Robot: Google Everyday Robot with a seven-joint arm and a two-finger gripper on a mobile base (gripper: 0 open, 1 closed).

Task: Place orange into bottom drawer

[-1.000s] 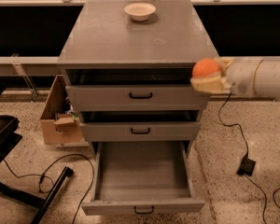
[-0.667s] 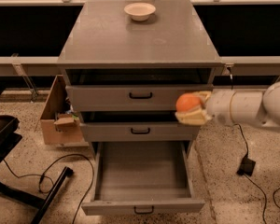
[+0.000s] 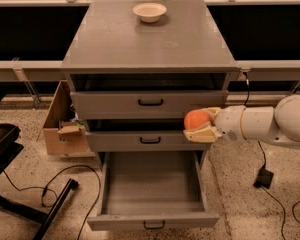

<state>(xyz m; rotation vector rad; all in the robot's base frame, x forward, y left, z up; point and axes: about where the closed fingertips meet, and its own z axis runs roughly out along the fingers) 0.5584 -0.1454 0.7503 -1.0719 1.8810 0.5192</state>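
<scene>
In front of the right end of the middle drawer (image 3: 135,140), the gripper (image 3: 204,126) hung in the air, its jaws pinching the orange (image 3: 195,119) between them, while the white arm (image 3: 270,124) reached in from the right. The fruit was above the right rear corner of the bottom drawer (image 3: 150,184), which stood pulled well out, its grey interior showing. A cream bowl (image 3: 149,11) sat near the back edge of the cabinet's worktop (image 3: 145,46). A cardboard box (image 3: 57,129) stood on the floor left of the cabinet.
</scene>
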